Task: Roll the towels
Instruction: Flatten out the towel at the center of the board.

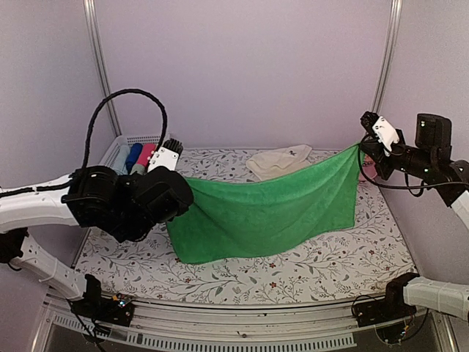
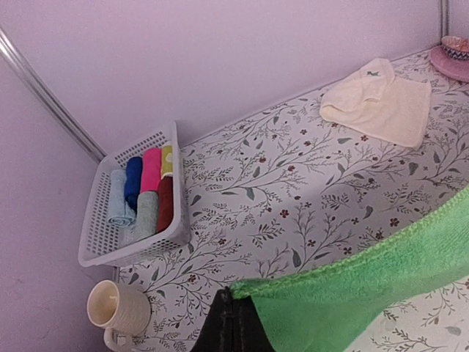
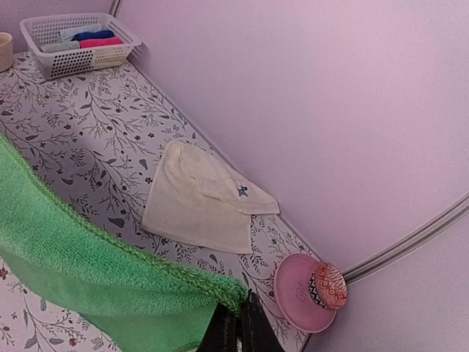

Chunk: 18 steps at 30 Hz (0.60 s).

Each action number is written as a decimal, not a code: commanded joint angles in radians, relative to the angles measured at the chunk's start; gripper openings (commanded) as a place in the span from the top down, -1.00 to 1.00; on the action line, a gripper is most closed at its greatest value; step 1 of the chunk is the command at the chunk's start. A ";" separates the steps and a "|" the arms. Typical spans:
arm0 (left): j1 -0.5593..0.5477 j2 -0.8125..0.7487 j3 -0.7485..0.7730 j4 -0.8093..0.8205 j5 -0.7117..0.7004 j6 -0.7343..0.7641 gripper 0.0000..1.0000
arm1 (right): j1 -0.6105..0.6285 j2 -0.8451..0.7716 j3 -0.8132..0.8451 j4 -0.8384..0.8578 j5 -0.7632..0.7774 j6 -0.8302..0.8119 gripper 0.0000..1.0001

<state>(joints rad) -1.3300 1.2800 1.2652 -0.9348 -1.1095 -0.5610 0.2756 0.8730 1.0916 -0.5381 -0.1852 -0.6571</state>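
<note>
Inside a lilac-walled [image 1: 242,66] booth, the left fingers [image 2: 233,326] and right fingers [image 3: 238,330], each clamped tight on an upper corner of the green towel [image 1: 271,213], hold it stretched and sagging over the floral-patterned desk [image 1: 330,257]. The cream towel [image 1: 277,161] lies loosely folded near the back wall, between a white basket [image 2: 91,213] and a pink dish [image 3: 297,293].

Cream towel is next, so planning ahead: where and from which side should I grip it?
Pinch the cream towel at its flat front corners, coming down from the near side: its wall-side corner is folded over, and the wall stands close behind.
</note>
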 commanded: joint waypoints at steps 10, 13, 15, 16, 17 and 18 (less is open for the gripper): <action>0.532 0.151 -0.223 0.638 0.364 0.477 1.00 | -0.002 0.605 0.045 0.262 0.197 0.064 0.96; 0.598 0.309 -0.155 0.663 0.403 0.540 1.00 | -0.004 0.797 0.106 0.310 0.236 0.056 0.96; 0.619 0.421 -0.095 0.685 0.403 0.590 1.00 | -0.004 0.904 0.174 0.337 0.271 0.061 0.96; 0.628 0.472 -0.063 0.698 0.399 0.612 1.00 | -0.003 0.950 0.200 0.354 0.293 0.062 0.96; 0.640 0.523 -0.023 0.712 0.400 0.636 1.00 | -0.005 0.985 0.225 0.379 0.319 0.062 0.96; 0.656 0.564 0.006 0.719 0.414 0.649 1.00 | -0.006 1.017 0.247 0.390 0.341 0.062 0.96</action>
<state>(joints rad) -0.7197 1.7206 1.1748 -0.3256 -0.7525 -0.0380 0.2779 1.8023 1.2362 -0.2676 0.0387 -0.6010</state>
